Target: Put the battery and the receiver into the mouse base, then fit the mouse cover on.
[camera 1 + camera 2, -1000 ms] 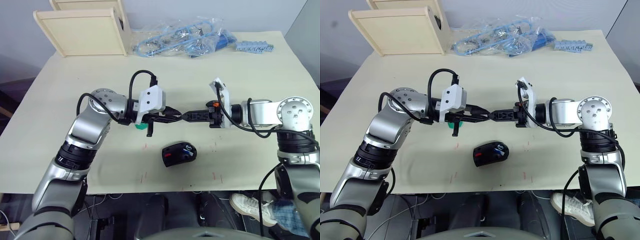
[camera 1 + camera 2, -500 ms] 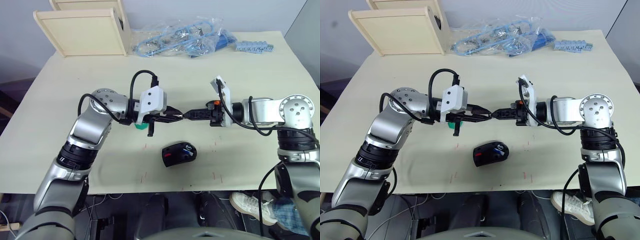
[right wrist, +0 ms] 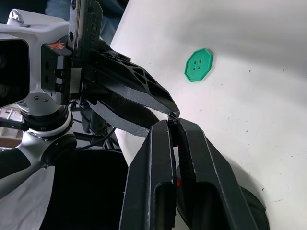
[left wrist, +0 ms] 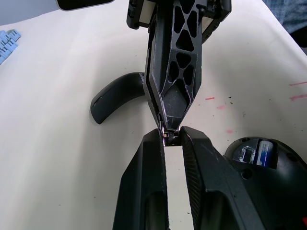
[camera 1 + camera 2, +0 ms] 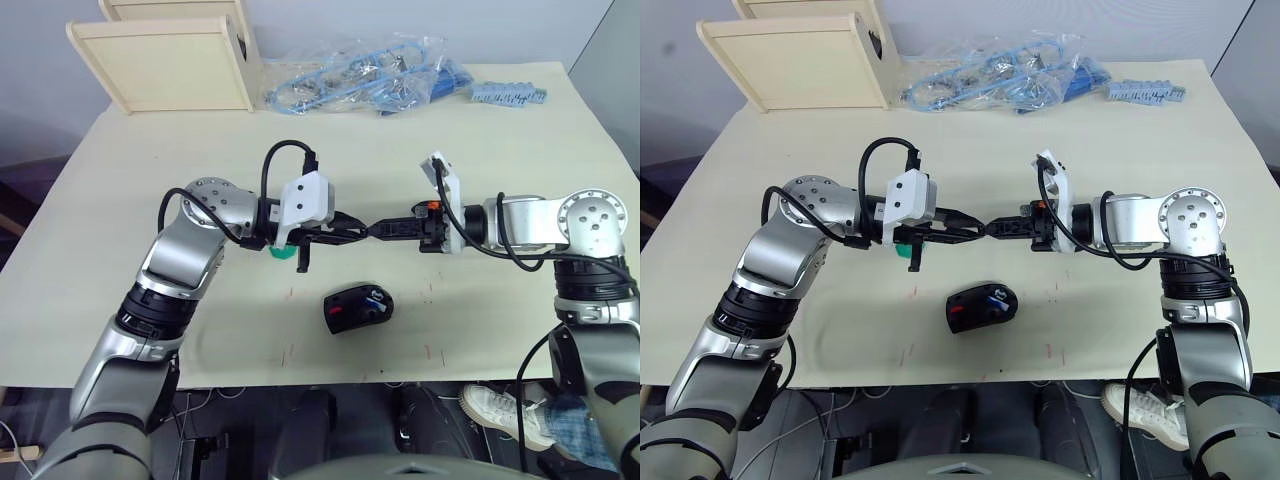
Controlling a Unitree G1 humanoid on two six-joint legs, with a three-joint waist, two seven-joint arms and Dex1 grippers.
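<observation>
My left gripper (image 5: 362, 233) and right gripper (image 5: 373, 230) meet tip to tip above the middle of the table. The receiver (image 4: 164, 136), a tiny nub, sits between the left fingertips, and the right gripper's closed tips pinch its other end. The mouse base (image 5: 357, 309) lies on the table just in front of them, red and dark parts facing up. The blue battery (image 4: 263, 155) rests in its slot. The mouse cover (image 4: 117, 93), a smooth black shell, lies on the table under the right arm.
A flat green disc (image 3: 198, 65) lies under the left gripper. A wooden box (image 5: 165, 62) stands at the back left. A clear bag of blue parts (image 5: 370, 75) and a blue strip (image 5: 510, 95) lie along the far edge. A person's shoe (image 5: 495, 408) shows below the front edge.
The right gripper's fingers have closed from half open to shut. The left gripper has held still.
</observation>
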